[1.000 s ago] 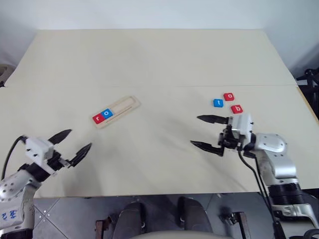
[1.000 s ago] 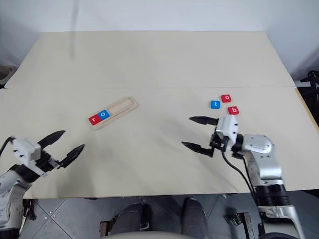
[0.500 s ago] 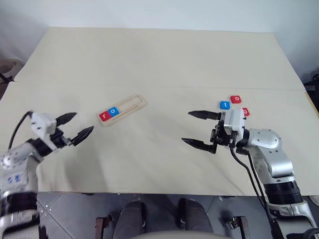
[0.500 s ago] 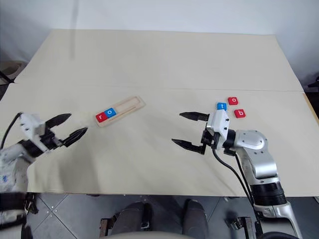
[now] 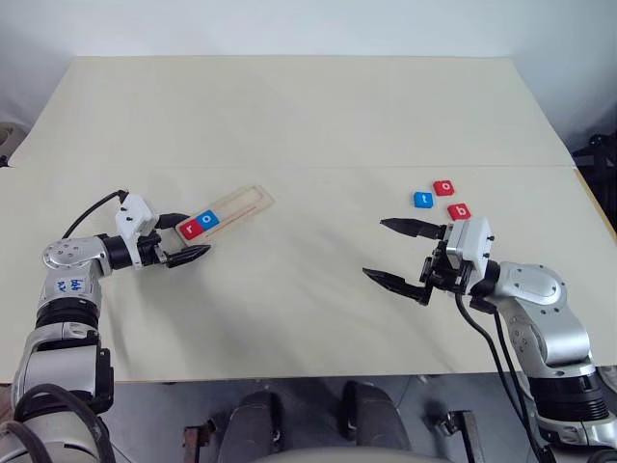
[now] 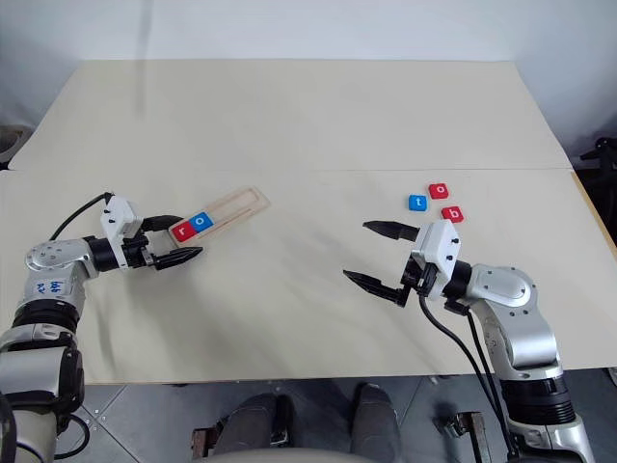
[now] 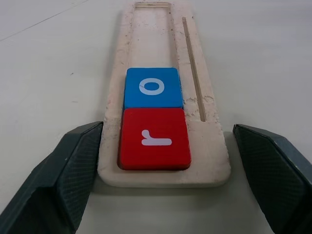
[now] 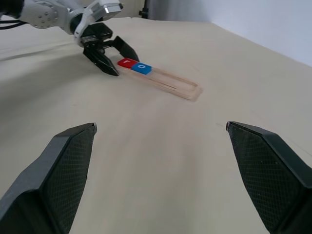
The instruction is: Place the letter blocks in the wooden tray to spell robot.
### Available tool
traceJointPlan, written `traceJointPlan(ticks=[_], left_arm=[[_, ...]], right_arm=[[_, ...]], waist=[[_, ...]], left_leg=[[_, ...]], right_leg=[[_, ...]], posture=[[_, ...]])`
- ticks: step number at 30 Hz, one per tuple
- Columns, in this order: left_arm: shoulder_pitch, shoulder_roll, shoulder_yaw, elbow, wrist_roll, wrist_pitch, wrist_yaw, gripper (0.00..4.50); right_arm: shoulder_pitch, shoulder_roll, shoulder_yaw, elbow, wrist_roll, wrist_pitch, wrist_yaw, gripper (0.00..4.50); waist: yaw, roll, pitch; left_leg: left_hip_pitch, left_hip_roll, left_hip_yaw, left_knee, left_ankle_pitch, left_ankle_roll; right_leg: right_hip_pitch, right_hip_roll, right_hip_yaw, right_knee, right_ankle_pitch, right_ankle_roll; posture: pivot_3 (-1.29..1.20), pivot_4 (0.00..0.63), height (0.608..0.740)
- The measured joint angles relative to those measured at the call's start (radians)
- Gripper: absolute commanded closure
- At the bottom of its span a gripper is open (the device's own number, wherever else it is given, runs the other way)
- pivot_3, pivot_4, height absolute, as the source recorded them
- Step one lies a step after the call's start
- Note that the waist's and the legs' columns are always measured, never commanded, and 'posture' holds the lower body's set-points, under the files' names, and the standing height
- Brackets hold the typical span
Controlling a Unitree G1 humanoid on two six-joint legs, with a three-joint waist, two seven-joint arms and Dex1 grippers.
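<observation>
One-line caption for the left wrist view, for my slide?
Open left hand straddling the end of the wooden tray, which holds the red r block and blue o block.

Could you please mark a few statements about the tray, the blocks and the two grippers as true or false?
1. The wooden tray holds a red r block and a blue o block. True.
2. The tray is full. False: the rest of its slot is bare.
3. The left gripper is open, its fingers either side of the tray's end. True.
4. The right gripper holds the blue t block. False: it is open and holds nothing; the t lies on the table.
</observation>
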Motion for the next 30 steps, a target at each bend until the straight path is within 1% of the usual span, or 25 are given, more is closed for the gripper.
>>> traceJointPlan(ticks=[4,8,11,13,14,17,20,23,25,27,30], left_arm=[[-0.007,-0.001,0.004,0.02,0.004,-0.012,0.0,1.09],[-0.007,-0.003,0.005,0.023,0.005,-0.023,-0.005,1.11],[-0.005,-0.029,-0.006,-0.002,0.007,-0.035,-0.037,1.11],[0.0,-0.055,-0.027,-0.053,0.006,-0.034,-0.072,1.11],[0.005,-0.083,-0.044,-0.102,0.005,-0.02,-0.095,1.11],[0.019,-0.151,-0.102,-0.243,0.003,0.031,-0.129,1.11],[0.019,-0.194,-0.157,-0.373,0.008,0.074,-0.143,1.11],[0.019,-0.244,-0.213,-0.442,0.023,0.107,-0.138,1.11],[0.017,-0.275,-0.262,-0.457,0.043,0.113,-0.137,1.11],[0.013,-0.285,-0.292,-0.454,0.062,0.121,-0.136,1.11],[-0.023,-0.308,-0.328,-0.421,0.102,0.125,-0.11,1.11]], right_arm=[[0.019,-0.001,-0.002,-0.026,0.0,0.013,-0.016,0.0],[0.03,-0.011,-0.009,-0.03,0.0,0.02,-0.021,0.0],[0.052,-0.031,-0.038,-0.035,0.003,0.024,-0.026,0.0],[0.083,-0.05,-0.066,-0.038,0.008,0.028,-0.027,0.0],[0.116,-0.067,-0.089,-0.04,0.011,0.028,-0.026,0.0],[0.201,-0.098,-0.149,-0.043,0.012,0.031,-0.024,0.0],[0.288,-0.115,-0.215,-0.045,0.012,0.028,-0.026,0.0],[0.358,-0.116,-0.27,-0.048,0.012,0.019,-0.03,0.0],[0.391,-0.116,-0.293,-0.054,0.011,0.016,-0.039,0.0],[0.421,-0.116,-0.315,-0.062,0.011,0.016,-0.05,0.0],[0.473,-0.111,-0.346,-0.089,0.011,0.015,-0.072,0.0]], waist=[[0.0,0.0,0.0],[0.0,0.0,0.0],[0.005,0.0,0.0],[0.017,0.0,0.0],[0.029,0.0,0.0],[0.04,-0.001,0.0],[0.04,-0.001,0.0],[0.04,-0.001,0.0],[0.036,-0.001,0.0],[0.033,-0.001,0.0],[0.038,-0.001,0.0]], left_leg=[[0.0,0.0,0.0,0.0,0.0,0.0],[0.0,0.0,0.0,0.0,0.0,0.0],[0.0,-0.001,0.0,0.001,0.0,0.0],[0.0,-0.001,0.0,0.001,-0.001,0.001],[-0.001,-0.001,0.0,0.002,-0.001,0.002],[-0.002,-0.002,0.0,0.003,-0.001,0.002],[-0.001,-0.002,0.0,0.003,-0.001,0.002],[-0.001,-0.002,0.0,0.003,-0.001,0.002],[0.0,-0.002,0.0,0.003,-0.001,0.002],[0.0,-0.001,0.0,0.003,-0.001,0.002],[0.0,-0.002,0.0,0.003,-0.001,0.002]], right_leg=[[0.0,0.0,0.0,0.0,0.0,0.0],[0.0,0.0,0.0,0.0,0.0,0.0],[0.001,-0.001,0.0,0.0,0.0,0.0],[0.001,-0.001,0.0,0.0,0.0,0.001],[0.001,-0.001,0.0,-0.001,0.001,0.001],[0.001,-0.001,0.0,-0.001,0.001,0.002],[0.001,-0.001,0.0,-0.001,0.001,0.002],[0.002,-0.001,0.001,-0.001,0.001,0.002],[0.002,-0.001,0.001,-0.001,0.001,0.002],[0.001,-0.001,0.001,-0.001,0.001,0.002],[0.002,-0.001,0.001,-0.002,0.001,0.002]], posture=[[0.0,0.15,0.74],[0.0,0.15,0.74],[0.0,0.15,0.74],[0.0,0.15,0.74],[0.0,0.15,0.74],[0.0,0.15,0.74],[0.0,0.15,0.74],[0.0,0.15,0.74],[0.0,0.15,0.74],[0.0,0.15,0.74],[0.0,0.15,0.74]])
